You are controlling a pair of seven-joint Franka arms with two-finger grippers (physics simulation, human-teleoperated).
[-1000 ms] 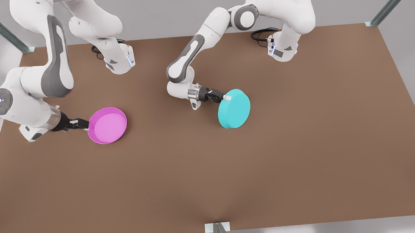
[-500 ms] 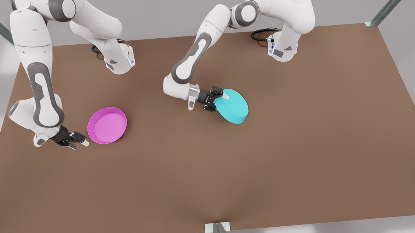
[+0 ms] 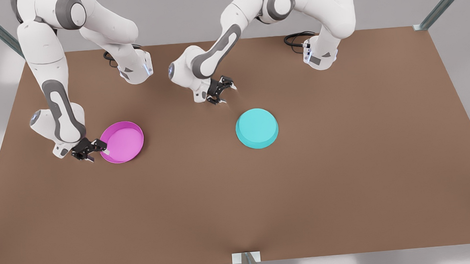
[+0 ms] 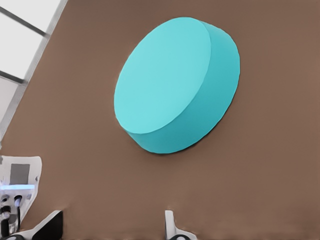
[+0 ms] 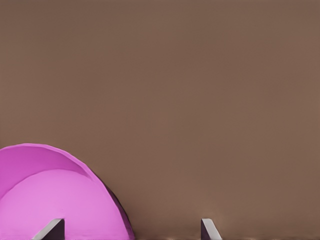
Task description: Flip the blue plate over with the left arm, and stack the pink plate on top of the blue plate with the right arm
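The blue plate [image 3: 257,128] lies upside down on the brown table [image 3: 341,162], flat base upward and rim on the surface, near the middle of the tabletop; in the left wrist view it [image 4: 176,84] reads as a closed turquoise disc with its side wall showing. The left gripper [image 3: 221,90] hangs above the table, apart from that plate, toward the back and toward the front view's left of it, with its 2 fingers spread and nothing between them; the tips of the fingers [image 4: 170,226] appear in the left wrist view, well apart from each other. The pink plate [image 3: 122,142] sits right way up on the table toward the front view's left, its hollow facing upward, well apart from the blue one. The right gripper [image 3: 95,149] is at the pink plate's edge on the front view's left side, its fingers spread; one finger [image 3: 105,151] reaches the rim, and whether it touches cannot be told. In the right wrist view the pink plate [image 5: 55,195] lies just ahead, with one fingertip [image 5: 50,230] over the dish and the other over bare table. Both arm bases stand at the back of the table.
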